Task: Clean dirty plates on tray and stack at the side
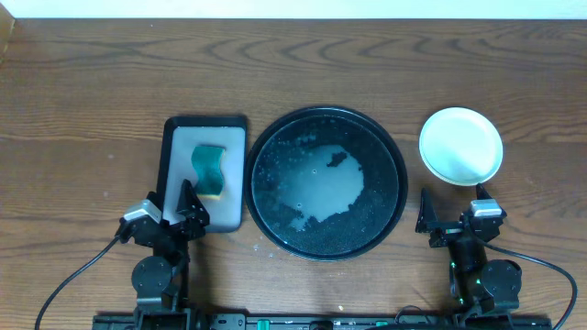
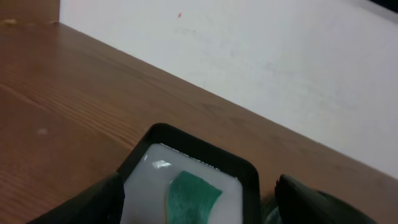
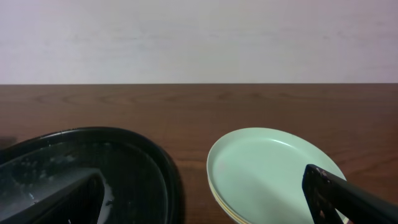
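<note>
You cannot count the plates (image 1: 461,145) from overhead (only the top one shows). Right wrist view crops the tray (image 3: 134,158) at left and bottom; left wrist view crops the sponge (image 2: 189,196) below.

plates (image 1: 461,145) stacked right of tray (image 1: 327,182)

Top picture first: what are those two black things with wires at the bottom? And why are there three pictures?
They are two robot arms, each ending in a two-finger gripper. The top picture looks straight down from a camera above the table. The other two come from small cameras on the arms' wrists, so dark fingers show at the bottom. The left gripper and right gripper are open and hold nothing. In the middle sits a big round black tray, wet inside, with no plates in it. The plates are stacked to its right. A green sponge lies in a small tray on the left.
</note>
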